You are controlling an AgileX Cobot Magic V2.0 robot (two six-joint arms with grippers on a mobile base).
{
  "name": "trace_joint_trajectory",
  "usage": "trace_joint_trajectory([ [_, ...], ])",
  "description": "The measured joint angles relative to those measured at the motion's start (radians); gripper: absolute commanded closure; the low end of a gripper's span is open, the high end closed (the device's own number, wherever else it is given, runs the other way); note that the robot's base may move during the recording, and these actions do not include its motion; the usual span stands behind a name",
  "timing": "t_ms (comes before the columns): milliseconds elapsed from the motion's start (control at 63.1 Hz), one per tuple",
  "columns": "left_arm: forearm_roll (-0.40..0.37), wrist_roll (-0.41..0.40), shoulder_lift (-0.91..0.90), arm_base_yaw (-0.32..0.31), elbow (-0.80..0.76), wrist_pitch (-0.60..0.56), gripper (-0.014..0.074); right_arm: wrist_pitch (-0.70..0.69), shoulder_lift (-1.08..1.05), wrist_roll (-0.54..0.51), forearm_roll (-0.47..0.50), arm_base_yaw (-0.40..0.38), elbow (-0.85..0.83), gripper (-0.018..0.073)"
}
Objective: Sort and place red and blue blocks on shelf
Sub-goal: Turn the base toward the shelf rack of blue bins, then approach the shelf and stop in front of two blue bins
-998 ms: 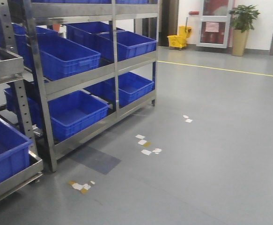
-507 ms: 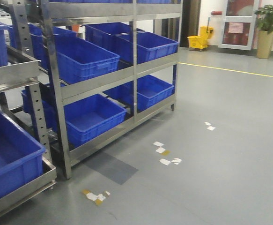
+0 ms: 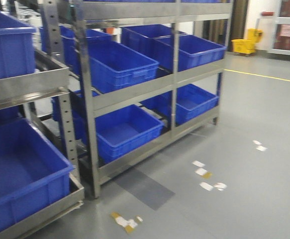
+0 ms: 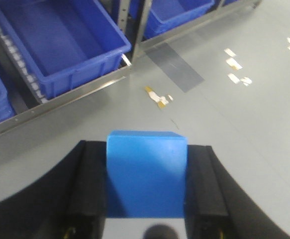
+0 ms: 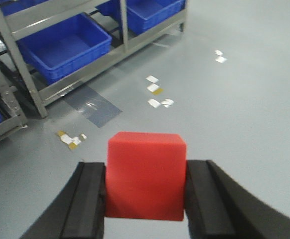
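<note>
Where the shelf (image 3: 135, 92) runs past the front camera's top and left edges, you lose its upper tier, and the whole view is slightly blurred. Its tiers carry big dark-blue bins (image 3: 122, 64). Each wrist view cuts its gripper off at the bottom edge. Your left gripper (image 4: 147, 174) pinches the sky-blue block (image 4: 147, 159) between 2 black pads, above grey floor near the rack's foot. Your right gripper (image 5: 145, 181) clamps the red block (image 5: 145, 159) the same way, above floor dotted with paper scraps (image 5: 157, 97).
</note>
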Motion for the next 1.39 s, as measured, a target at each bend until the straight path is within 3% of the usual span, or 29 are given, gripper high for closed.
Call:
trace_joint_trajectory([
  [1394,0.000,0.000,0.000,0.000,0.000,0.000,0.0472,0.000,0.000,0.000,0.000,0.000,0.000,0.0499],
])
